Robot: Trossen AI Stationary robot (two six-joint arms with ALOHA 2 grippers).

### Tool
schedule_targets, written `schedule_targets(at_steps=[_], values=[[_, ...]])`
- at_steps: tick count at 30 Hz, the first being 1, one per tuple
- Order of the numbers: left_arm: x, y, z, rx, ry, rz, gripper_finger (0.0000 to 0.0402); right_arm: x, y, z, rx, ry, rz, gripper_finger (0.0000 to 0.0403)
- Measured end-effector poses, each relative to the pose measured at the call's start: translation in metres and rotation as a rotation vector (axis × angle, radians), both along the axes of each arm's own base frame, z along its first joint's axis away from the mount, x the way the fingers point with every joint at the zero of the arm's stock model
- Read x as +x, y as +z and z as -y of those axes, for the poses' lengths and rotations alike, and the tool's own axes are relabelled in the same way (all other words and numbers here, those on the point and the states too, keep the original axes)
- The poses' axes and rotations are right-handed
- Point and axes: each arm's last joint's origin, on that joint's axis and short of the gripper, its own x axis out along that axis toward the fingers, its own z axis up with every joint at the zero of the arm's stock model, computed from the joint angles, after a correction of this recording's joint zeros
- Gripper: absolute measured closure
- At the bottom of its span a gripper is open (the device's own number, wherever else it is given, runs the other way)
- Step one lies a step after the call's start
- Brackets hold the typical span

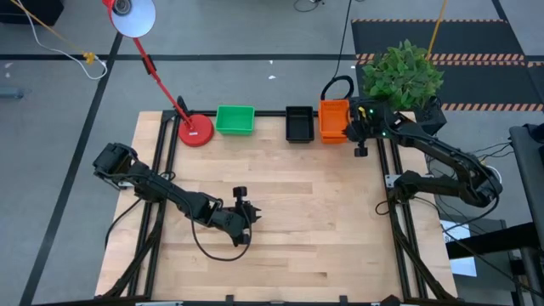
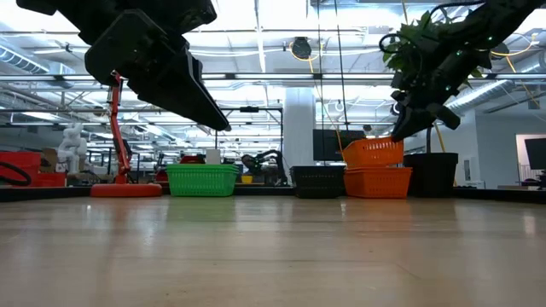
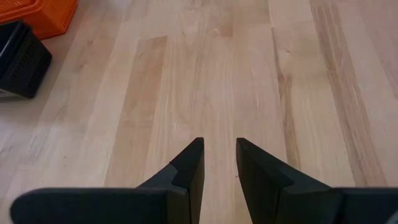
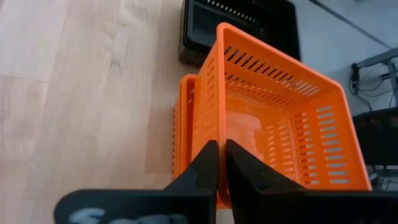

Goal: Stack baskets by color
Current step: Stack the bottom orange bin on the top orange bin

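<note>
Along the table's far edge stand a green basket [image 1: 235, 119], a black basket [image 1: 298, 124] and an orange basket [image 2: 378, 182]. A second orange basket [image 2: 373, 152] sits tilted on top of the lower orange one, with my right gripper [image 1: 354, 129] shut on it. I cannot tell whether its underside touches the lower basket or hangs just above. My left gripper [image 1: 252, 214] hovers over the middle of the table. It is open, with only bare wood showing between its fingers [image 3: 193, 158]. My right gripper pinches the upper orange basket's rim [image 4: 208, 134] near a corner, on the side toward the table's right edge. One finger is inside the basket and one outside. The fingers slant down from the right. The basket is tilted over the lower orange basket [image 4: 181, 124].
A red lamp base [image 1: 195, 132] with its slanted stem stands left of the green basket. A leafy plant [image 1: 401, 72] in a dark pot stands at the far right corner behind my right arm. Bare wood [image 1: 306, 212] fills the middle and near part of the table.
</note>
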Motion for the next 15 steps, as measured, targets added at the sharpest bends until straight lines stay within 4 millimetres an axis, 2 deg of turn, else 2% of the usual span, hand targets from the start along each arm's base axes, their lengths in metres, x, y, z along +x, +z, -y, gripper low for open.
schedule_targets(at_steps=[15], values=[[-0.0007,0.0002,0.0021,0.003,-0.010,0.002,0.0309,0.0031,-0.0099,0.0065,0.030,-0.060,-0.050,0.0337]])
